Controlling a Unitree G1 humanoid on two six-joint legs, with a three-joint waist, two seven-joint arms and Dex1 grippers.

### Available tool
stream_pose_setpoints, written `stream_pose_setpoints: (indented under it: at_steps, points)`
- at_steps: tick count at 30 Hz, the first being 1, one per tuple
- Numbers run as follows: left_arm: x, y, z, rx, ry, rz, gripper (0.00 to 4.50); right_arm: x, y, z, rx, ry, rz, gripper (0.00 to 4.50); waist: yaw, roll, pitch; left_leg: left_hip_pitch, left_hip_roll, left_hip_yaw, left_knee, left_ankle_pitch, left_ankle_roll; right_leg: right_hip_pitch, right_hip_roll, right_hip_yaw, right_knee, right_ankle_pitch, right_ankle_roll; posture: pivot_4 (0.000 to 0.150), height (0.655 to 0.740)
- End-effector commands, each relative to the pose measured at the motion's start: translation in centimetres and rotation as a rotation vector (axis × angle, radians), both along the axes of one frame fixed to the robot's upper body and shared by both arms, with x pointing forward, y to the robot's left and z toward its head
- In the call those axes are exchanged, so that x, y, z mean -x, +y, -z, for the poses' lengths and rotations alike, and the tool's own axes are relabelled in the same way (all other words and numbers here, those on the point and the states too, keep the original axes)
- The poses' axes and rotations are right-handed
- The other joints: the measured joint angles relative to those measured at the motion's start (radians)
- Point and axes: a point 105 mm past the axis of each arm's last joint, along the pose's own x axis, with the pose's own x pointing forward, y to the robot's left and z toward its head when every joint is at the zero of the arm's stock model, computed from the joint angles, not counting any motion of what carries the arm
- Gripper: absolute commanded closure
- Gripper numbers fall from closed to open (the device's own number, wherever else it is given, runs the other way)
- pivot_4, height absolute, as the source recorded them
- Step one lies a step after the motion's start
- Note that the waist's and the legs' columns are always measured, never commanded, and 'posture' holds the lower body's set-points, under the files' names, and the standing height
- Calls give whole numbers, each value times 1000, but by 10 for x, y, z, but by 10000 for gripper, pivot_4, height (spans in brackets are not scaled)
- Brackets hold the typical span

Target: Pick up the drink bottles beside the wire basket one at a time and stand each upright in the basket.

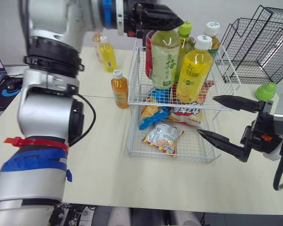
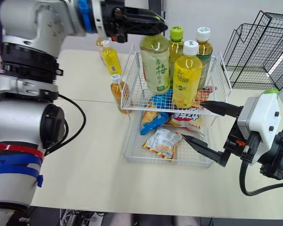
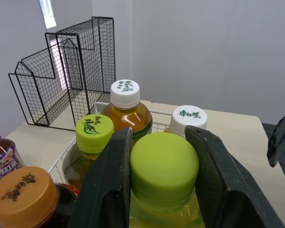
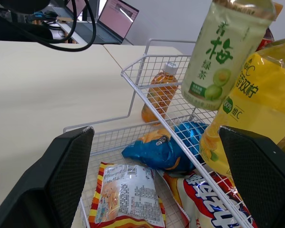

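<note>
The left gripper [image 1: 160, 21] is clamped on the cap of the pale green bottle [image 1: 165, 59], upright over the top shelf of the wire basket [image 1: 169, 157], so next it should set it down gently and let go, while the right gripper [image 2: 192, 120] hangs wide apart nearby.

The white two-tier basket [image 1: 137, 75] is formed of thin coated wire; the pale-green drink bottle [image 1: 165, 59] is moulded in clear glossy plastic; the cream worktop [image 1: 103, 160] is finished matt.
</note>
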Motion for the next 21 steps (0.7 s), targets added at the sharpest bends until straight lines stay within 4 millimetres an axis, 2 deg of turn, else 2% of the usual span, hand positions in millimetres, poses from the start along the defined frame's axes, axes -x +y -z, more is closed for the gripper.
stream_pose_setpoints:
  at_steps: [1,10,17,19,21]
  points:
    - [8,-7,-15,34,-66,30,31479,-2,-4,-8,-2,-52,31,0,0,0,0,0,0,0,0,0,0,0,0,0,0,0,0,1500,7207]
    - [0,-20,1,9,-73,45,31479,-4,-5,-10,-5,-63,44,0,1,0,0,0,0,0,0,0,0,0,0,0,0,0,0,1500,7207]
    - [-3,-21,7,-2,-66,58,31479,-4,-5,-10,-3,-67,45,0,1,0,0,0,0,0,0,0,0,0,0,0,0,0,0,1500,7207]
    - [-1,-19,6,-9,-72,71,24304,-4,-5,-10,-3,-68,45,0,1,0,0,0,0,0,0,0,0,1,0,0,0,0,0,1500,7207]
    - [2,-16,3,-6,-81,89,19179,-4,-5,-10,-4,-68,44,0,0,0,0,0,0,0,0,0,0,1,0,0,0,0,0,1500,7207]
